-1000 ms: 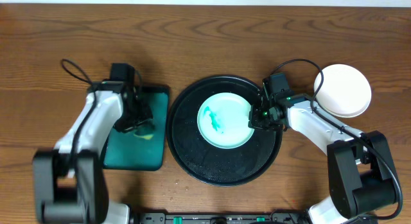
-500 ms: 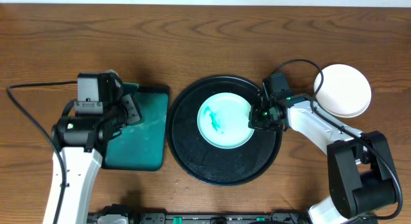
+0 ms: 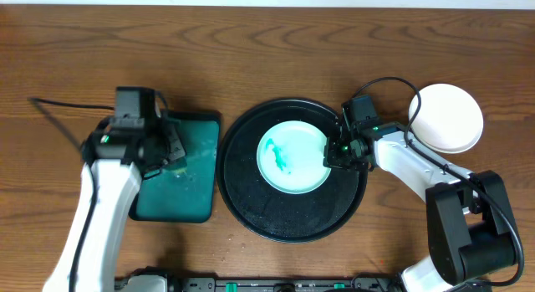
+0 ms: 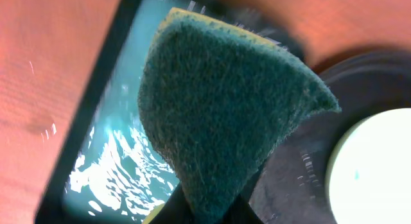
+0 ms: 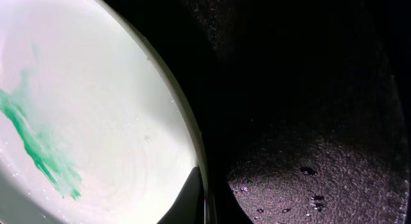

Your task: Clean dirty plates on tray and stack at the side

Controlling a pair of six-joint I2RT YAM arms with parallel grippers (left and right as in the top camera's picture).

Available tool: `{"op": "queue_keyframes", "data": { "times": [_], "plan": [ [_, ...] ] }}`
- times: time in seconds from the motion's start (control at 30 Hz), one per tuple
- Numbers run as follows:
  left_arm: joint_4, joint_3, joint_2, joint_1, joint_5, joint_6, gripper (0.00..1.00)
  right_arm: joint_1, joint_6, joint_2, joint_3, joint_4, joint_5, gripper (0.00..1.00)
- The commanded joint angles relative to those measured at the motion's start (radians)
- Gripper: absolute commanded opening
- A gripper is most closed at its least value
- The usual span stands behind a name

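Note:
A pale-mint dirty plate (image 3: pixel 292 156) with a teal-green smear at its centre lies on the round black tray (image 3: pixel 251 208). My right gripper (image 3: pixel 330 156) is shut on the plate's right rim; in the right wrist view the plate (image 5: pixel 83 121) shows the smear, with the rim between the fingers (image 5: pixel 189 198) and the tray (image 5: pixel 308 121) beside it. My left gripper (image 3: pixel 171 154) is shut on a green and yellow sponge (image 4: pixel 225 102), held above the dark teal sponge tray (image 3: pixel 180 192).
A clean white plate (image 3: pixel 447 118) sits on the wooden table to the right of the black tray. The sponge tray (image 4: pixel 103 153) holds wet foam. A cable loops above my right arm.
My left arm has lifted the sponge off the sponge tray and shifted slightly right toward the black tray. My right gripper and the plate have not moved.

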Motion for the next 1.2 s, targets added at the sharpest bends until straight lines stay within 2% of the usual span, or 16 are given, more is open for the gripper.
{"op": "queue_keyframes", "data": {
  "times": [0.0, 0.17, 0.43, 0.57, 0.77, 0.93, 1.17],
  "plan": [
    [-0.038, 0.002, 0.146, 0.005, 0.054, -0.068, 0.07, 0.010, -0.022, 0.040, -0.015, -0.006, -0.019, 0.01],
    [-0.049, 0.003, 0.276, 0.005, 0.144, -0.083, 0.07, 0.010, -0.022, 0.040, -0.015, -0.007, -0.019, 0.01],
    [-0.098, 0.068, 0.257, -0.011, 0.194, -0.082, 0.07, 0.010, -0.022, 0.040, -0.015, 0.011, -0.026, 0.01],
    [-0.102, 0.110, 0.257, -0.090, 0.213, -0.083, 0.07, 0.010, -0.022, 0.040, -0.015, 0.017, -0.026, 0.01],
    [0.005, 0.158, 0.273, -0.303, 0.209, -0.167, 0.07, 0.010, -0.022, 0.040, -0.015, 0.016, -0.026, 0.01],
    [0.109, 0.173, 0.341, -0.365, 0.210, -0.256, 0.07, 0.010, -0.023, 0.040, -0.015, 0.013, -0.034, 0.01],
    [0.168, 0.214, 0.525, -0.406, 0.262, -0.285, 0.08, 0.010, -0.023, 0.040, -0.015, 0.013, -0.037, 0.01]
  ]
}}
